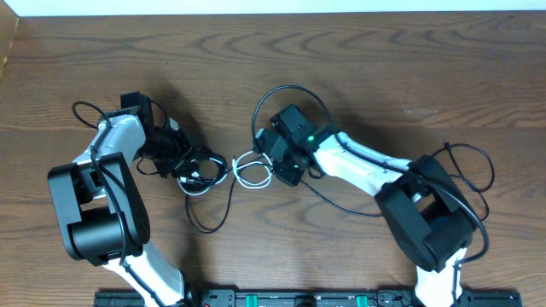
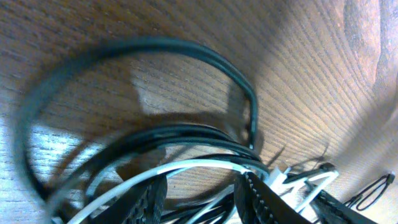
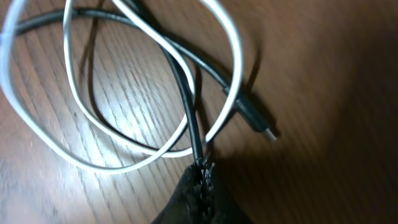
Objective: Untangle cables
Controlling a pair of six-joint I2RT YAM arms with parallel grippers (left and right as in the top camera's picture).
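The black cable [image 1: 288,87] and the white cable [image 1: 250,177] lie tangled on the wooden table between my two arms. My right gripper [image 1: 271,162] is shut on the black cable [image 3: 185,93], which enters the closed fingertips of that gripper [image 3: 203,171]. The white cable [image 3: 237,62] loops over the black one, and a black plug [image 3: 256,121] lies just beyond. My left gripper [image 1: 189,165] sits over the left part of the tangle. In its wrist view the left gripper [image 2: 202,202] has its jaws apart, with the white cable [image 2: 186,167] and black strands [image 2: 186,46] crossing between and over them.
The table's far edge [image 1: 273,12] runs along the top. Thicker black arm wires [image 1: 478,170] curl beside the right arm. A loop of black cable [image 1: 209,223] trails toward the front, near the rail [image 1: 299,298] at the base.
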